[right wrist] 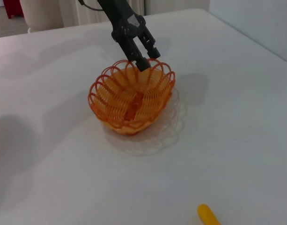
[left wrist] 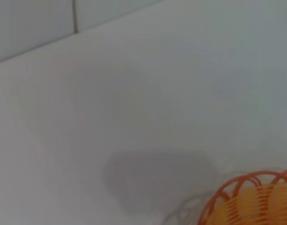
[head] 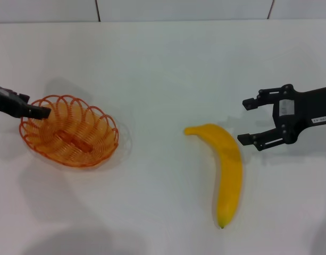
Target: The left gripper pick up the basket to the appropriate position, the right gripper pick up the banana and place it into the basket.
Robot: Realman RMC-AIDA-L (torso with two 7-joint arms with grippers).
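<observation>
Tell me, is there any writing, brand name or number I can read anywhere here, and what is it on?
Nothing can be read here.
White label on the right gripper: some dark marks, too small and blurred to make out.
Left gripper: no label or writing shows.
Basket and banana: no sticker, text or number visible.

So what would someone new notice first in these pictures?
Probably the banana, bright yellow and lying right of centre on the white table, with the open right gripper just beside its stem end. Next the orange basket on the left, with the left gripper at its rim.
</observation>
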